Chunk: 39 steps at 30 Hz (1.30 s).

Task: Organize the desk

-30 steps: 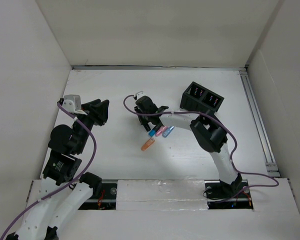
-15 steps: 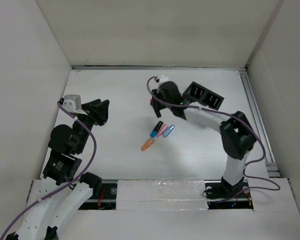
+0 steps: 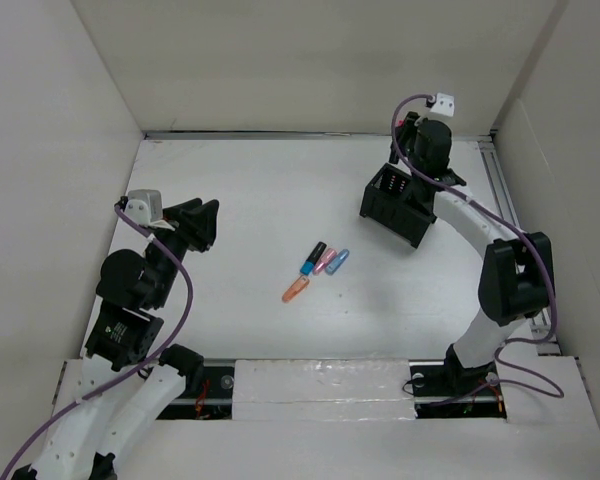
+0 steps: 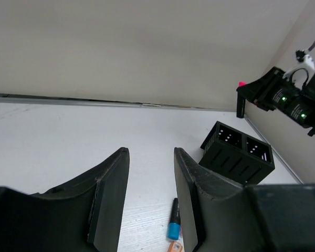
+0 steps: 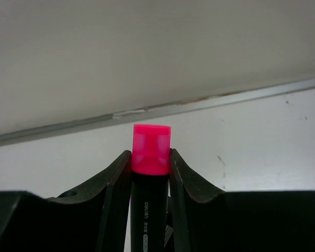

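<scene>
Right wrist view, Ana asks: what does the right end effector (image 5: 150,156) have?
Ben: It is clamped on a pink highlighter (image 5: 151,149), one finger on each side of the barrel just under the cap, cap pointing away from the wrist.
Ana: And where is that over the tabletop (image 3: 230,180)?
Ben: From the top camera, at the far right, above the black organizer box (image 3: 400,205). The white tabletop itself fills the space between the wall panels. Four more highlighters lie near its middle: a blue-capped one (image 3: 311,259), a pink one (image 3: 325,261) and a pale blue one (image 3: 338,261) side by side, and an orange one (image 3: 296,290) just beside them.
Ana: How would they handle?
Ben: I'd judge them light, rigid and smooth-sided, so likely to roll or slip. Take each across mid-barrel, not by the cap.
Ana: The left end effector (image 4: 151,178)?
Ben: Parted and empty, well apart from the group.
</scene>
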Each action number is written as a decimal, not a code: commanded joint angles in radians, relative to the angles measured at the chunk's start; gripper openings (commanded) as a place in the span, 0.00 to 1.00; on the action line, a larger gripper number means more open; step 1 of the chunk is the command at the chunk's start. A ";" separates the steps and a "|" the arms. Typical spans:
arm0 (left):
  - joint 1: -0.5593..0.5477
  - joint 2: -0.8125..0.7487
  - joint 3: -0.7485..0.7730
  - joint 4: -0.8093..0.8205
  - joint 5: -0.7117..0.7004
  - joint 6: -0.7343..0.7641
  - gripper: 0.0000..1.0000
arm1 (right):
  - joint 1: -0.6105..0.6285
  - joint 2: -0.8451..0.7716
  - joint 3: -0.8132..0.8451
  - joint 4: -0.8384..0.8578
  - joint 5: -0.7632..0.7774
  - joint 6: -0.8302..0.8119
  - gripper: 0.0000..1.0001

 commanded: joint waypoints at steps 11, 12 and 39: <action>-0.003 -0.020 -0.012 0.043 0.010 0.008 0.35 | 0.011 0.045 -0.079 0.055 0.141 -0.074 0.06; -0.003 -0.019 -0.012 0.042 0.009 0.008 0.35 | 0.023 0.045 -0.095 0.055 0.164 -0.075 0.06; -0.003 0.003 -0.009 0.042 0.023 0.004 0.35 | 0.188 -0.124 -0.193 -0.011 0.151 -0.025 0.46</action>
